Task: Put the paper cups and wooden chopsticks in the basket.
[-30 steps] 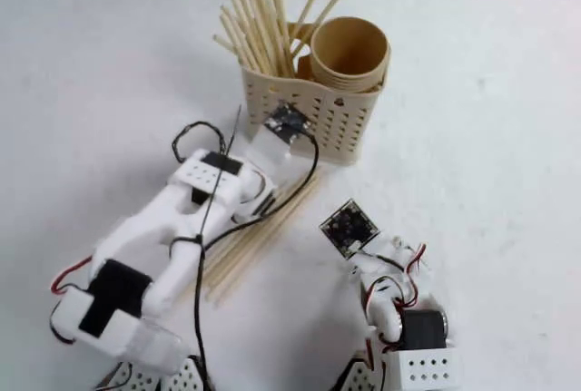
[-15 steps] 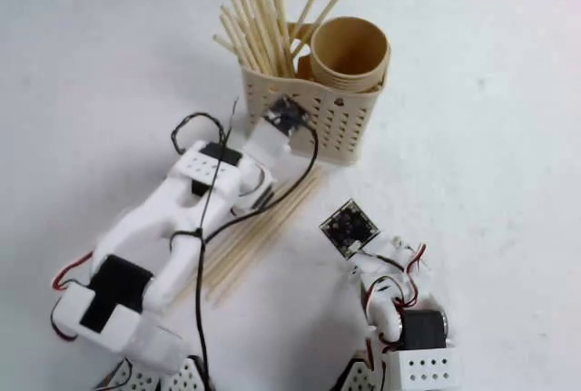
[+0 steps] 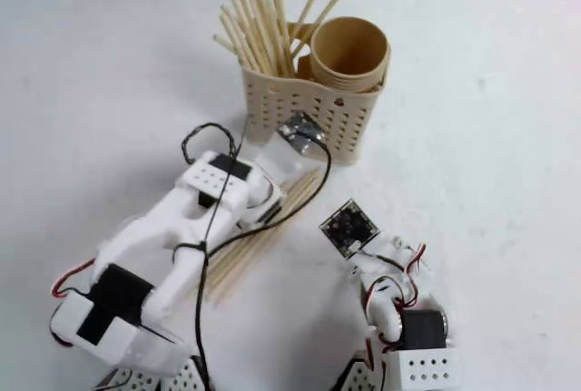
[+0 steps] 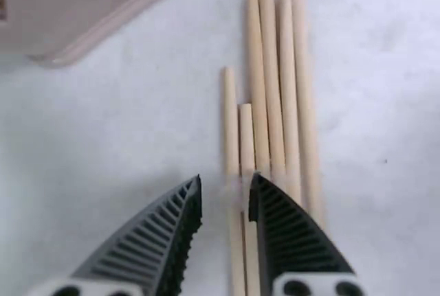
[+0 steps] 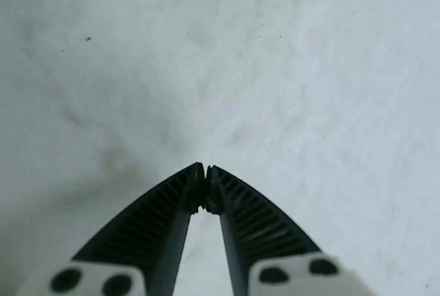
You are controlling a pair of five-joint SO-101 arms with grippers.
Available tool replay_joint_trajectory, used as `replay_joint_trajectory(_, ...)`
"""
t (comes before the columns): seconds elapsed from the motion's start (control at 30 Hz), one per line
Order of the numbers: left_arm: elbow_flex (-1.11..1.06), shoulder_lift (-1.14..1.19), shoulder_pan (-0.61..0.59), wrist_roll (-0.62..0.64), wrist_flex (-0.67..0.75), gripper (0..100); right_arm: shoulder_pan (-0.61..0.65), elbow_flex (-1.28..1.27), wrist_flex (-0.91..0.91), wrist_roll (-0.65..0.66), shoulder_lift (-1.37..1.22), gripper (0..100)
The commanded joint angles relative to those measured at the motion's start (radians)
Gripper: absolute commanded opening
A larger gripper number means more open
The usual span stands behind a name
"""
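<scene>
The left gripper (image 4: 225, 203) has its jaws a little apart, low over the loose pale wooden chopsticks (image 4: 275, 90). Two sticks lie between the jaws. The sticks lie flat just beside the cream plastic basket (image 3: 313, 114), which holds the tan paper cups (image 3: 349, 51). The right gripper (image 5: 205, 189) is pinched closed on nothing above the white table (image 3: 490, 137). The room behind is dark.

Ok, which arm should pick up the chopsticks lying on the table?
Left. The left claw hangs open right at the loose chopsticks beside the basket; the right claw is shut over bare table.
</scene>
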State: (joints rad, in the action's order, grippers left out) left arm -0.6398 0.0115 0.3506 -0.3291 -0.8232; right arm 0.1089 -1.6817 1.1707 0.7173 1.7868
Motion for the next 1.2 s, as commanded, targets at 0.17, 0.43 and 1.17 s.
replay_joint_trajectory(0.17,0.094,0.088,-0.015,-0.005,0.015,13,0.002,-0.009,0.007,0.005,0.004,1.9)
replay_joint_trajectory(0.43,0.176,0.153,-0.044,-0.005,-0.043,12,0.002,-0.009,0.007,0.005,0.004,1.9)
replay_joint_trajectory(1.17,0.338,0.295,-0.033,-0.003,-0.239,12,0.002,-0.009,0.007,0.005,0.004,1.9)
